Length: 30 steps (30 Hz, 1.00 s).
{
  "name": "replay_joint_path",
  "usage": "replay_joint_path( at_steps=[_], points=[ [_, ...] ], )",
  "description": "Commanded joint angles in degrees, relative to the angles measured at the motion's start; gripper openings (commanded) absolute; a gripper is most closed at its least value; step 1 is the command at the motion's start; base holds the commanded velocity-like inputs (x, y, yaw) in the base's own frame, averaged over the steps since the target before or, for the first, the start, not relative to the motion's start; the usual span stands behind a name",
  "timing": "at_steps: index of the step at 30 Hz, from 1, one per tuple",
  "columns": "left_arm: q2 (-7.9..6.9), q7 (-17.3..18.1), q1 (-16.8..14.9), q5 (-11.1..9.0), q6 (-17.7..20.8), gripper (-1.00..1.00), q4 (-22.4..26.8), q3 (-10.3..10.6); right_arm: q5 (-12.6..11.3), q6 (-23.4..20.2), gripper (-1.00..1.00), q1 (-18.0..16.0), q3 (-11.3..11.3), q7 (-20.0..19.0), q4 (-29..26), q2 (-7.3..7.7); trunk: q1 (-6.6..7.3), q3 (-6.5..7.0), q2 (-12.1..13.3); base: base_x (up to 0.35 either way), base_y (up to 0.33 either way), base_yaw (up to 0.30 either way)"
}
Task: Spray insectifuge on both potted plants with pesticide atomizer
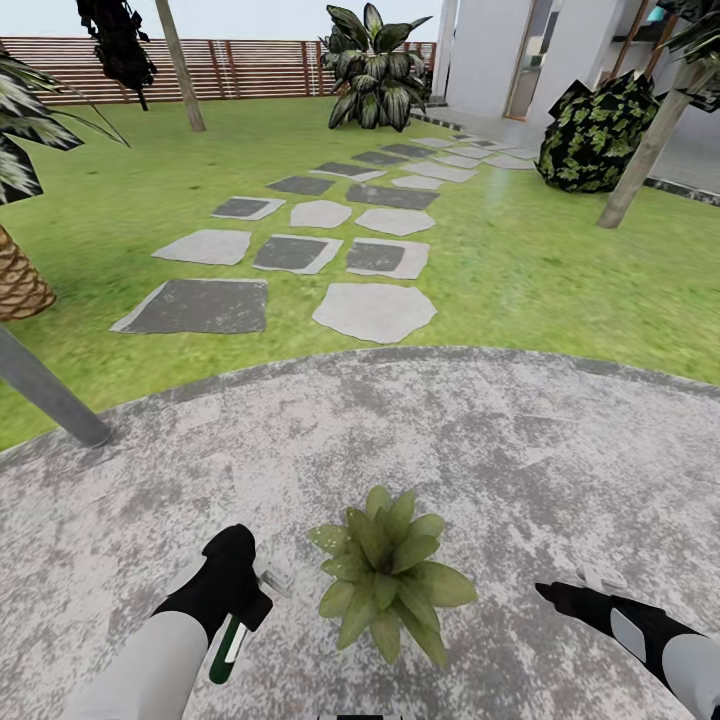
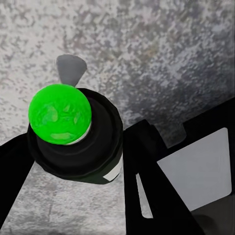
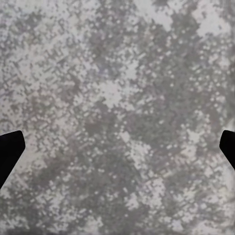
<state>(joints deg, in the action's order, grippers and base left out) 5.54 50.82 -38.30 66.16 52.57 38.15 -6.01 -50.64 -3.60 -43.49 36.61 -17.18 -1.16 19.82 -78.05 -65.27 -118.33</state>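
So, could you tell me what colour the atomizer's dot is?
Bright green, clearest in the left wrist view: atomizer.

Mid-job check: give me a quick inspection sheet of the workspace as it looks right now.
Surface: mottled grey paved patio, lawn beyond it.
Job's things: potted plant on the patio between the arms; pesticide atomizer held beside it, its dot showing green at the wrist.
Clutter: nothing seen.
Grippers: left gripper shut on the atomizer; right gripper open, holding nothing, over bare paving.
Cables: nothing seen.
Surroundings: stepping stones, grey post, palm trunk, wooden fence, dark shrub.
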Motion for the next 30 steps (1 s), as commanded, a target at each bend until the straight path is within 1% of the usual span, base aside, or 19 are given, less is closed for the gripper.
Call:
replay_joint_path(
  at_steps=[1, 3, 4, 6, 7, 9, 11, 12, 15, 16, 20, 25, 26, 30],
  points=[
    [0.08, 0.7, 0.0, 0.6, 0.2, -1.0, 0.2, -0.4, -0.6, -0.3, 1.0, 0.0, 0.4, -0.1, -0.1, 0.04, 0.01, -0.04, 0.0, 0.0, -0.003, 0.0],
    [0.1, 0.9, 0.0, 0.6, 0.2, -1.0, 0.3, -0.4, -0.6, -0.3, 1.0, 0.0, 0.4, -0.1, -0.1, 0.04, 0.01, -0.04, 0.0, 0.0, -0.001, 0.0],
    [0.46, 1.0, 0.0, 0.5, 0.3, -1.0, 0.4, -0.4, -0.6, -0.2, 1.0, 0.0, 0.4, -0.1, -0.1, 0.04, 0.01, -0.04, 0.0, 0.0, 0.0, 0.0],
    [2.24, 1.3, -0.1, 0.5, 0.3, -1.0, 0.4, -0.4, -0.6, -0.2, 1.0, 0.0, 0.4, -0.1, -0.1, 0.04, 0.01, -0.04, 0.0, 0.0, 0.0, 0.0],
    [2.79, 1.5, -0.1, 0.5, 0.3, -1.0, 0.4, -0.4, -0.6, -0.2, 1.0, 0.0, 0.4, -0.1, -0.1, 0.04, 0.01, -0.04, 0.0, 0.0, 0.0, 0.0],
    [3.66, 2.2, -0.2, 0.5, 0.4, -1.0, 0.7, -0.4, -0.6, -0.2, 1.0, 0.0, 0.4, -0.1, -0.1, 0.04, 0.01, -0.04, 0.0, 0.0, 0.0, 0.0],
    [4.08, 3.1, -0.2, 0.5, 0.6, -1.0, 2.2, -0.4, -0.6, -0.2, 1.0, 0.0, 0.4, -0.1, -0.1, 0.04, 0.01, -0.04, 0.0, 0.0, 0.0, 0.0],
    [4.31, 4.3, -0.3, 0.5, 0.7, -1.0, 3.2, -0.3, -0.6, -0.2, 1.0, 0.0, 0.4, -0.1, -0.1, 0.04, 0.01, -0.04, 0.0, 0.0, 0.0, 0.0],
    [4.46, 8.1, -0.4, 0.5, 1.1, -1.0, 4.6, -0.3, -0.6, -0.2, 1.0, 0.0, 0.4, -0.1, -0.1, 0.04, 0.01, -0.04, 0.0, 0.0, 0.0, 0.0],
    [4.46, 8.6, -0.5, 0.5, 1.9, -1.0, 4.8, -0.3, -0.6, -0.2, 1.0, 0.0, 0.4, -0.1, -0.1, 0.04, 0.01, -0.04, 0.0, 0.0, 0.0, 0.0],
    [4.46, 9.1, -0.5, 0.6, 3.5, -1.0, 4.9, -0.2, -0.6, -0.2, 1.0, 0.0, 0.4, -0.1, -0.1, 0.04, 0.01, -0.04, 0.0, 0.0, 0.0, 0.0],
    [4.46, 9.4, -0.5, 0.6, 3.6, -1.0, 4.9, -0.1, -0.6, -0.2, 1.0, 0.0, 0.4, -0.1, -0.1, 0.04, 0.01, -0.04, 0.0, 0.0, 0.0, 0.0],
    [4.46, 9.8, -0.5, 0.6, 3.6, -1.0, 4.9, -0.1, -0.6, -0.2, 1.0, 0.0, 0.4, -0.1, -0.1, 0.04, 0.01, -0.04, 0.0, 0.0, -0.005, 0.0],
    [4.46, 13.6, -0.5, 0.7, 3.6, -1.0, 4.9, -0.1, -0.6, -0.2, 1.0, 0.0, 0.4, -0.1, -0.1, 0.04, 0.01, -0.04, 0.0, -0.017, -0.116, 0.0]
  ],
)
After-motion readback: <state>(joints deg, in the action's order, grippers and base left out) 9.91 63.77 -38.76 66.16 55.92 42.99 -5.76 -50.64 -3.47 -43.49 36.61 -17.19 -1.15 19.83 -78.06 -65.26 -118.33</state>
